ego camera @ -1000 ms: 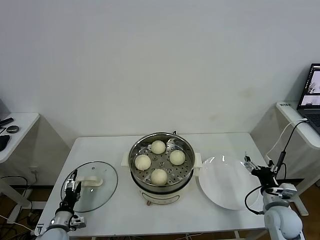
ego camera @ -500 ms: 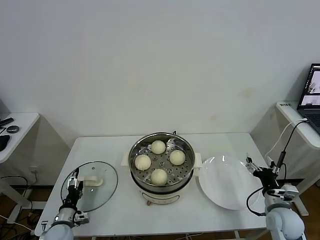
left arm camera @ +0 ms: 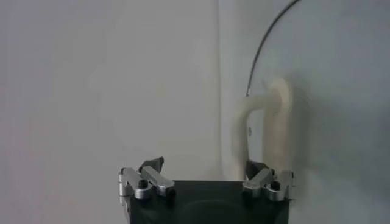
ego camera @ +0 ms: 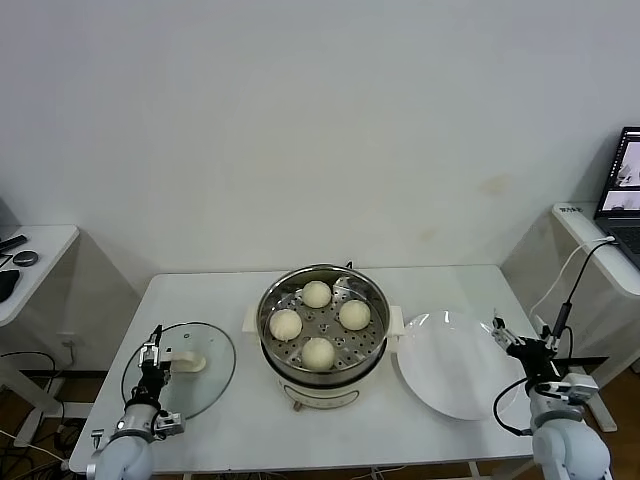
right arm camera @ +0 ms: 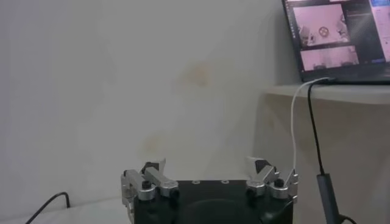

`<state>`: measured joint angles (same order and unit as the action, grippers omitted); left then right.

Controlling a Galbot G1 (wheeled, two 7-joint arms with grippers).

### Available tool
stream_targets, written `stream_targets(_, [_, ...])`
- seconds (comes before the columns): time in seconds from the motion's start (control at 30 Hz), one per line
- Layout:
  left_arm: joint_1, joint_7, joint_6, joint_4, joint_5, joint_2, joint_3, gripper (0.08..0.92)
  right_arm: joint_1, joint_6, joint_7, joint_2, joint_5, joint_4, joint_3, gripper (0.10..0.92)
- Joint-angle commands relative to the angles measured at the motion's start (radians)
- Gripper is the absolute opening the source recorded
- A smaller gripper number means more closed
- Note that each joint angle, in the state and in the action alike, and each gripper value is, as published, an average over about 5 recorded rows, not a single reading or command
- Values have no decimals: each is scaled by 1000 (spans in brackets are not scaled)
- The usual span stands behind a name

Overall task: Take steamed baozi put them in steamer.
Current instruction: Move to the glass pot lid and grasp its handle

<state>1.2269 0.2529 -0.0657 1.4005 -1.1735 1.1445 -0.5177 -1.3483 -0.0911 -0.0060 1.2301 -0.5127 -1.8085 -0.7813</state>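
Observation:
Several cream-white steamed baozi (ego camera: pixel 318 353) lie inside the shiny steel steamer (ego camera: pixel 275 302), which stands on a white pot base at the table's middle. My left gripper (ego camera: pixel 153 347) hovers open and empty at the table's front left, over the near edge of the glass lid (ego camera: pixel 205 384). In the left wrist view the lid's white handle (left arm camera: pixel 272 129) shows just beyond the open left gripper (left arm camera: pixel 205 168). My right gripper (ego camera: pixel 521 337) is open and empty at the table's front right, beside the white plate (ego camera: pixel 450 365). The right wrist view shows the open right gripper (right arm camera: pixel 206 167) against the wall.
A laptop (ego camera: pixel 622 194) sits on a side table at the right, with a white cable (ego camera: pixel 560 280) hanging near my right arm. Another side table (ego camera: pixel 25 262) with small dark items stands at the left.
My left gripper has shifted a little to the right and farther over the lid's edge. My right gripper has stayed nearly still. Both stayed open.

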Motion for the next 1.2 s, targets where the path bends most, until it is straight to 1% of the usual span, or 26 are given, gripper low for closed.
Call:
stream_targets(0.03, [-38,23,22,-57,-42,0,4,823,-2,2,0,0,0,0,2,823])
stream_targets(0.43, [-68,38,67,-156,-56,3,8,823,-7,3,0,-4,-1,-7,-2,823])
stream_targets(0.53, [-75,43,74,-170,-57,2,4,808,-8,2,0,-5,-2,-9,-3,823])
stream_targets(0.63, [-76,47,83,-174,-58,-1,2,747,-9,3,0,-6,-2,-9,-4,823])
stream_targets(1.2, [-60,72,94,-151,-54,15,-24,255,-9,0,0,-6,-3,-20,3,823])
